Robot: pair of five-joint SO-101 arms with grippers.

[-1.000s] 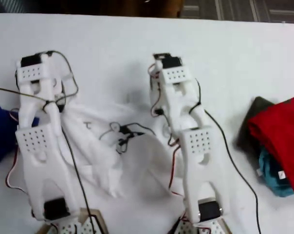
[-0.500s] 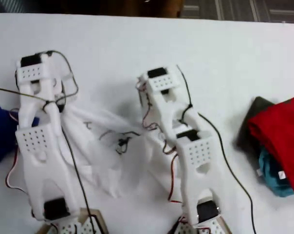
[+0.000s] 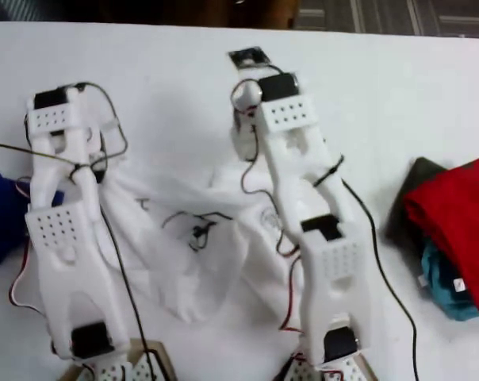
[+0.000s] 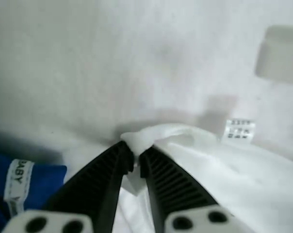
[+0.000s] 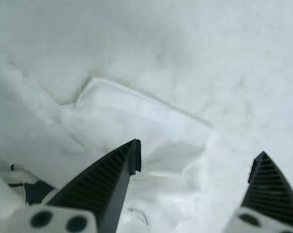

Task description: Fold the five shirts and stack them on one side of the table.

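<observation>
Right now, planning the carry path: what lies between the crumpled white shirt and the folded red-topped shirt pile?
High view: between crumpled white shirt and red-topped shirt pile, the white right arm and its black cable cross bare white table.

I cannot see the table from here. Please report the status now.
Left gripper shut on white shirt. Right gripper open over it. Red-topped stack lies well apart.
</observation>
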